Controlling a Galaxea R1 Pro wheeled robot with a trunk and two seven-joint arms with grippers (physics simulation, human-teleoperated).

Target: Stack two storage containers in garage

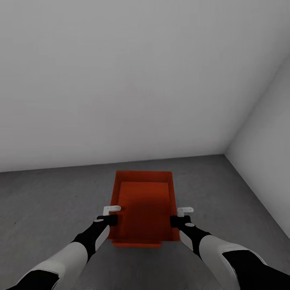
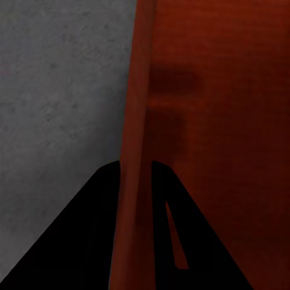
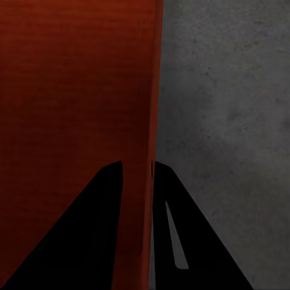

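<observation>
Your left gripper and right gripper each pinch a side wall of the orange-red storage container, one finger inside the wall, one outside, held low over the garage floor; whether it touches down, you cannot tell. The box lies between your hands, equally near both, its long axis pointing away from you toward the pale grey wall.
</observation>
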